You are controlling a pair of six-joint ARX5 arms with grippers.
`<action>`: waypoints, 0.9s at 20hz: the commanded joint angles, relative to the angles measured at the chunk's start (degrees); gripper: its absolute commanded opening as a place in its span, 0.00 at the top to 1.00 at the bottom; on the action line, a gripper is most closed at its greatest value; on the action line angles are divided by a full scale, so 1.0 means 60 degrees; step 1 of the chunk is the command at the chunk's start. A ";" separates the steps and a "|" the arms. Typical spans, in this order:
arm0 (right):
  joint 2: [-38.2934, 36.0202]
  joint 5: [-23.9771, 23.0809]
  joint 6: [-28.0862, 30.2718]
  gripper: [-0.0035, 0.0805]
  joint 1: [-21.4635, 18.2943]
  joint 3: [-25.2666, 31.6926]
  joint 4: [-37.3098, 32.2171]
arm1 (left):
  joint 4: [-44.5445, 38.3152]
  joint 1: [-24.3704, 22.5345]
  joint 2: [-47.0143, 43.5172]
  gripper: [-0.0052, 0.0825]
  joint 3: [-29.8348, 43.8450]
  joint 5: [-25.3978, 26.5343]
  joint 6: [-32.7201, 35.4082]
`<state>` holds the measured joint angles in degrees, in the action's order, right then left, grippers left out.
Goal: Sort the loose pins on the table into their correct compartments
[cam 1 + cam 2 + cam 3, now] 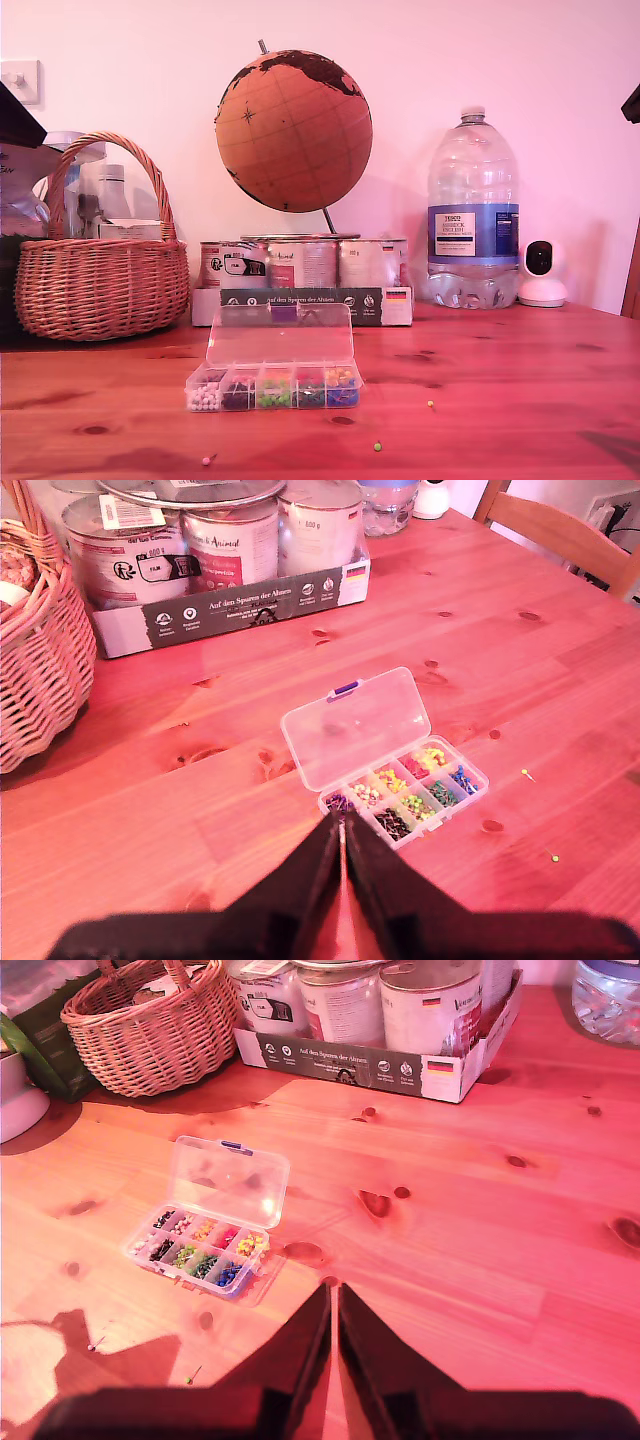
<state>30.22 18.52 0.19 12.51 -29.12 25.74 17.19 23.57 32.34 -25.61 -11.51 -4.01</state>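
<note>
Black, my first gripper (341, 825) and my second gripper (333, 1295) hover closed and empty above the table (500, 380).

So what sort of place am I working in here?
Probably a home, perhaps a dining room: a pine table holding a wicker basket, a globe, tinned food and a water bottle, with a wooden chair beside it.

tabletop (520, 390): knotty wood, smooth, faint sheen | compartment box (280, 340): clear glossy plastic | basket (100, 285): rough woven wicker | cans (300, 262): shiny metal, paper-labelled | bottle (472, 215): clear plastic
</note>
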 commanded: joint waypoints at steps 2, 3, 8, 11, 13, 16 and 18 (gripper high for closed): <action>0.0124 -0.0637 -0.0780 0.97 0.0036 -0.0295 -0.0131 | 0.0102 0.0011 -0.0015 0.96 -0.0288 -0.0514 -0.0339; 0.0124 -0.0637 -0.0780 0.97 0.0036 -0.0295 -0.0131 | 0.0124 0.0011 -0.0015 0.96 -0.0288 -0.0514 -0.0339; 0.0124 -0.0637 -0.0780 0.97 0.0036 -0.0295 -0.0080 | 0.0131 0.0011 -0.0015 0.96 -0.0288 -0.0517 -0.0342; 0.0146 -0.0481 -0.0754 0.97 0.0044 -0.0306 0.0062 | 0.0171 0.0011 0.0076 0.96 -0.0306 -0.0911 -0.0339; 0.0310 -0.0262 -0.0514 0.97 0.0095 -0.0470 0.0452 | 0.0361 0.0033 0.0284 0.96 -0.0379 -0.1337 -0.0332; 0.0783 -0.0142 0.0171 0.97 0.0543 -0.0903 0.1075 | 0.0685 0.0178 0.0841 0.96 -0.0634 -0.1949 -0.0076; 0.1104 0.0073 0.0448 0.97 0.0943 -0.1082 0.1246 | 0.0933 0.0419 0.1290 0.96 -0.0871 -0.2087 0.0331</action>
<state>36.42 18.44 2.31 17.61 -34.96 33.19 22.90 25.61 39.57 -29.76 -23.64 -3.01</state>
